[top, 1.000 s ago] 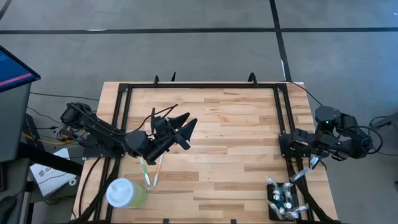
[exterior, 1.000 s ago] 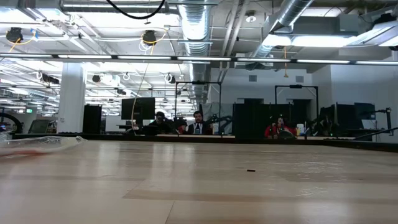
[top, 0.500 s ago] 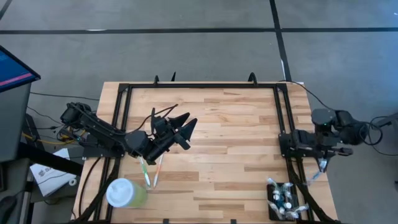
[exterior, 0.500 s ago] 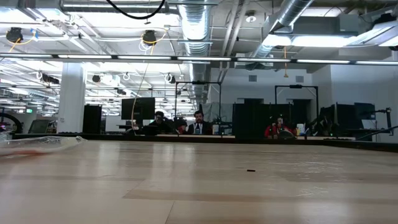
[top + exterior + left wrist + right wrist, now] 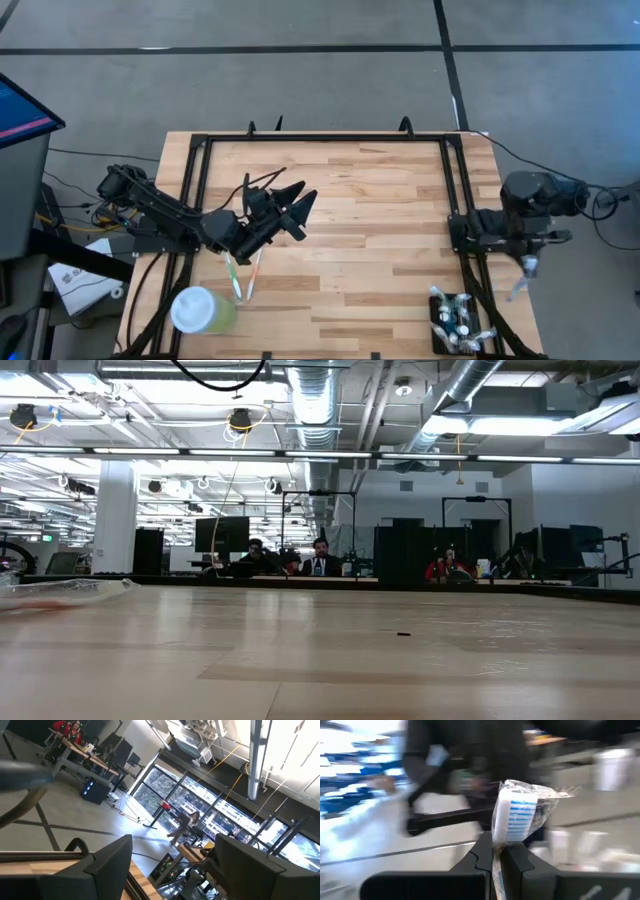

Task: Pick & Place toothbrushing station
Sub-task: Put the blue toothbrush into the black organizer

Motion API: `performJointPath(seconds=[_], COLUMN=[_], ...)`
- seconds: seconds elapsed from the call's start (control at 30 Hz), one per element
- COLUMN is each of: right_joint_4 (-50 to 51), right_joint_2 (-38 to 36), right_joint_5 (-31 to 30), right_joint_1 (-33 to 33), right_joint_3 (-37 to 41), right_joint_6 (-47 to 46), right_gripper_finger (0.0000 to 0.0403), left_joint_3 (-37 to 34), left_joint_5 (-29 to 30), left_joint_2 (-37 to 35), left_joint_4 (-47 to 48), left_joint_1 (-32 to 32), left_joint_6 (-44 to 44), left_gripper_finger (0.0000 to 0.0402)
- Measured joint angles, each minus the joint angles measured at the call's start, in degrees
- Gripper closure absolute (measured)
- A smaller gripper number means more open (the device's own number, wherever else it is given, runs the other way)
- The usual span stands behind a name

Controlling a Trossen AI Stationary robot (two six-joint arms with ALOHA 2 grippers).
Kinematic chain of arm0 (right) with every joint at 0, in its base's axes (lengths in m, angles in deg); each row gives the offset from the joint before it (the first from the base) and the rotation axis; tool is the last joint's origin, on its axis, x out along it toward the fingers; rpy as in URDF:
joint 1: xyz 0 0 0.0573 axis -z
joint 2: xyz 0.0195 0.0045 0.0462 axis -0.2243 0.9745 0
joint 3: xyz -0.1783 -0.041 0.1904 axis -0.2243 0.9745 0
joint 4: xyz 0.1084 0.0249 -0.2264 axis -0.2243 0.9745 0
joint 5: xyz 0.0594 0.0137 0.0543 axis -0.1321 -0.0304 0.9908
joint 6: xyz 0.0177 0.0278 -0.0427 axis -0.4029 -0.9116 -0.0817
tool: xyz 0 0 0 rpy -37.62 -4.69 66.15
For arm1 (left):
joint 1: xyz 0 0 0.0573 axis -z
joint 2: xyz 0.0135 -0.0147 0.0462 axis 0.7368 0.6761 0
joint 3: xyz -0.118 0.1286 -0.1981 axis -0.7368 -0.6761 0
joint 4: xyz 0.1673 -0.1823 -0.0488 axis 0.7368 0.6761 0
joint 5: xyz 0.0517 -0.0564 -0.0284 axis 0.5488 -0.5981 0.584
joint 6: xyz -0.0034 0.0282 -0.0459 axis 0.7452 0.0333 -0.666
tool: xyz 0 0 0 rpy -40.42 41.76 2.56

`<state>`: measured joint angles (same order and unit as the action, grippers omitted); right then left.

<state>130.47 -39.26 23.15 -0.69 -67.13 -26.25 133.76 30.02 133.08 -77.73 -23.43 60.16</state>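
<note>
Black toothbrushing station [image 5: 456,322] sits at the frame's lower right while my right gripper [image 5: 496,854], clamped on a wrapped toothbrush [image 5: 516,817], hangs just above-right of it; next I judge lowering into a slot, left gripper [image 5: 292,205] waiting wide at centre-left.

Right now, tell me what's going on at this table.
The right hand is shut on a wrapped toothbrush, carrying it past the table's right edge, above the black holder at the near right corner. The left hand waits open over the table, with two toothbrushes and a green cup nearby.
</note>
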Motion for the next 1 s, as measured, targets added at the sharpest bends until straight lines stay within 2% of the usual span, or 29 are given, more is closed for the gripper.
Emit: performJointPath(seconds=[0.23, 0.5, 0.8, 1.0], right_joint_4=[-12.29, -11.92, -3.74, -3.8], right_joint_2=[1.7, 1.7, 1.68, 1.68], right_joint_5=[-23.2, -40.04, -53.3, -53.94], right_joint_1=[0.66, 0.66, 0.61, 0.55], right_joint_3=[0.0, 0.0, -0.02, -0.12], right_joint_6=[-7.78, -18.01, -25.26, -27.1], right_gripper_finger=[0.0398, 0.0398, 0.0398, 0.0398], left_joint_3=[0.0, 0.0, 0.0, 0.0], left_joint_5=[-0.17, -0.85, -0.85, -1.29], left_joint_2=[0.23, 0.28, 0.28, 0.31], left_joint_4=[-0.02, -0.02, 0.02, 0.2], left_joint_1=[0.0, 0.02, 0.7, 0.7], left_joint_6=[0.0, 0.0, 0.04, 0.28], left_gripper_finger=[0.0124, 0.0124, 0.0124, 0.0124])
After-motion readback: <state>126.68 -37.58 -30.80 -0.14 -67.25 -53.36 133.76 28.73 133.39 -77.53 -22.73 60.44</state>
